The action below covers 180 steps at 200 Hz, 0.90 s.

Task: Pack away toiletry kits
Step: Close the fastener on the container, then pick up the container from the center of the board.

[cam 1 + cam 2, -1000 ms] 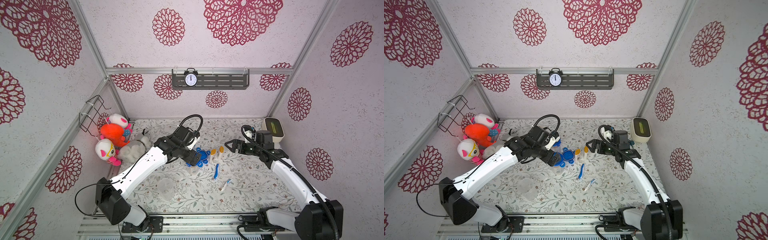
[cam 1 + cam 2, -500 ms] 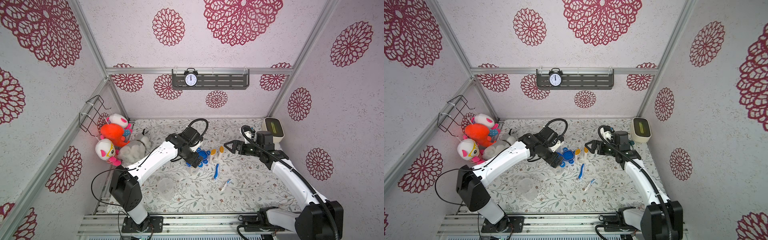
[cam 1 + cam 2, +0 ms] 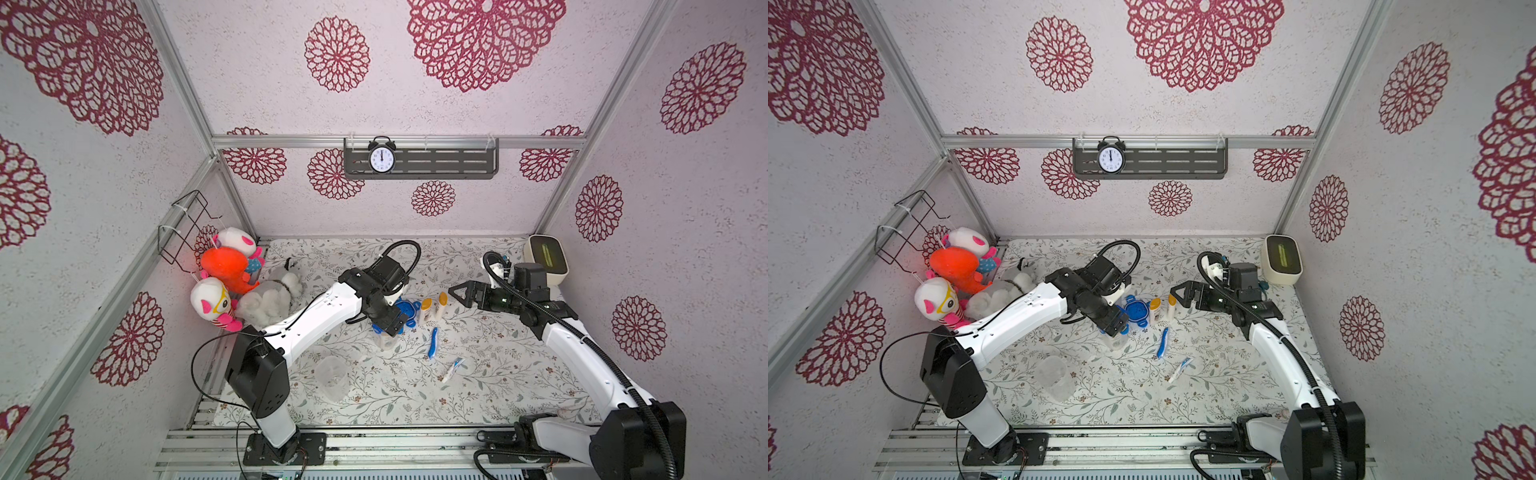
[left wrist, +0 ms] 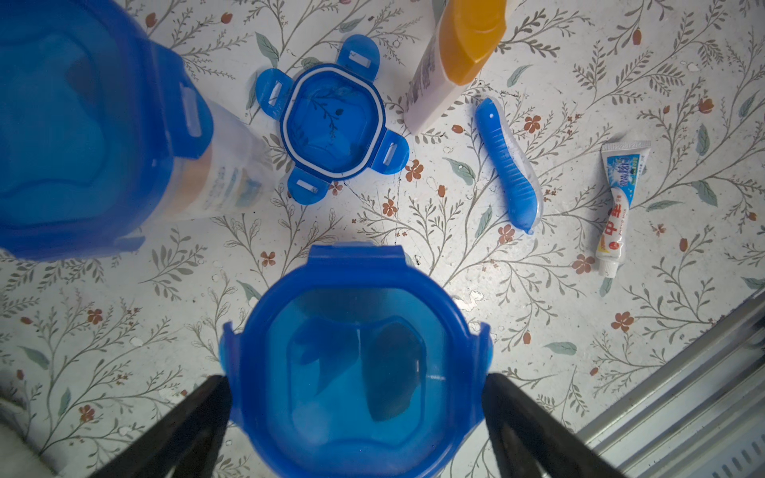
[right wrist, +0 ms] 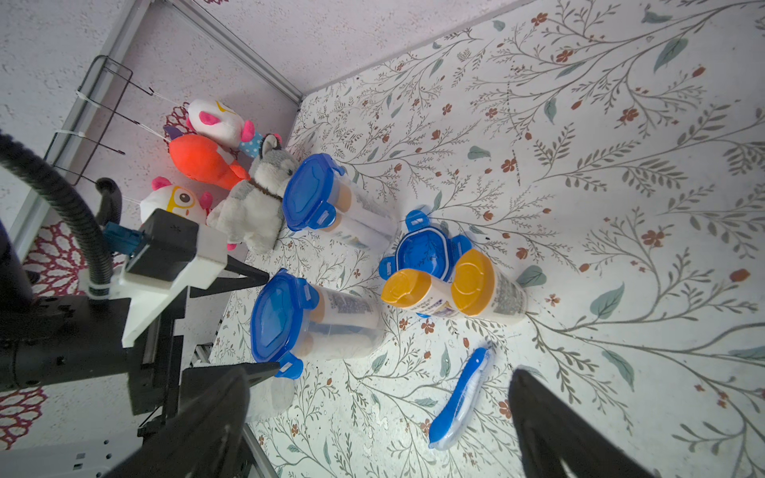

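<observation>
Presently, the left tool (image 4: 354,378) stands spread wide, with one finger (image 4: 186,418) on each side of the blue lid of a clear cup (image 4: 356,314) that stands on the table (image 3: 478,395). Whether the fingers touch that lid cannot be told. A second lidded cup (image 5: 331,198) stands near it, on the side of the back wall. A loose blue lid (image 4: 331,124) lies flat on the table just beside two orange-capped bottles (image 5: 480,289), which stand upright side by side. A blue toothbrush (image 4: 507,165) lies near the bottles, and a small toothpaste tube (image 4: 619,198) lies a little beyond it. A third cup (image 3: 332,376), without a lid, stands toward the table's front edge, apart from the rest. The right tool (image 5: 376,389) hangs over the table near the bottles, jaws wide, with nothing between them.
</observation>
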{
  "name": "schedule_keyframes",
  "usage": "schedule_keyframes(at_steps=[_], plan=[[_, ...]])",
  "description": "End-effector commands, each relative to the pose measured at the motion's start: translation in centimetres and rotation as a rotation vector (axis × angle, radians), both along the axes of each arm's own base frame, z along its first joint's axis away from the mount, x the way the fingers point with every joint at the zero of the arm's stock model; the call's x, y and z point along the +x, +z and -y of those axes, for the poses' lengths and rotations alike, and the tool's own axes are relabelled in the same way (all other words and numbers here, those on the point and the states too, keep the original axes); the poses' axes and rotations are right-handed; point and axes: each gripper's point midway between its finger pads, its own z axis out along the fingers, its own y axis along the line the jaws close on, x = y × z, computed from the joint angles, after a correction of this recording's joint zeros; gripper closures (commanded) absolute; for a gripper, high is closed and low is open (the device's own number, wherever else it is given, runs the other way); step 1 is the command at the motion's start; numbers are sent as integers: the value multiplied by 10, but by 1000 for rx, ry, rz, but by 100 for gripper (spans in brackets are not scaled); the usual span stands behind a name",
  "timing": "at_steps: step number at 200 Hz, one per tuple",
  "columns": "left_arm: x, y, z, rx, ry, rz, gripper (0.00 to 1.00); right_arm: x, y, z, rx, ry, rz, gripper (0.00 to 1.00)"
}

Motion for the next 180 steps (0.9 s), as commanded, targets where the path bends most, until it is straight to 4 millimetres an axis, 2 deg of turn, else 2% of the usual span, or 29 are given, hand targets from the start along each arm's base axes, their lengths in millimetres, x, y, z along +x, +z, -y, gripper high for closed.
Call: schedule_keyframes(at_steps=[1, 67, 93, 117, 180], plan=[[-5, -17, 7, 16, -8, -31, 2, -4, 18, 1, 32, 9, 55, 1], [-13, -34, 7, 9, -13, -73, 0, -5, 17, 5, 36, -5, 51, 1], [-16, -38, 7, -1, -13, -97, 4, -5, 20, 6, 38, -11, 57, 1], [-21, -43, 5, 11, -7, -117, 0, -5, 21, 7, 37, -16, 60, 1], [-20, -37, 5, -24, -9, -108, 22, -5, 23, 9, 39, -33, 66, 1]])
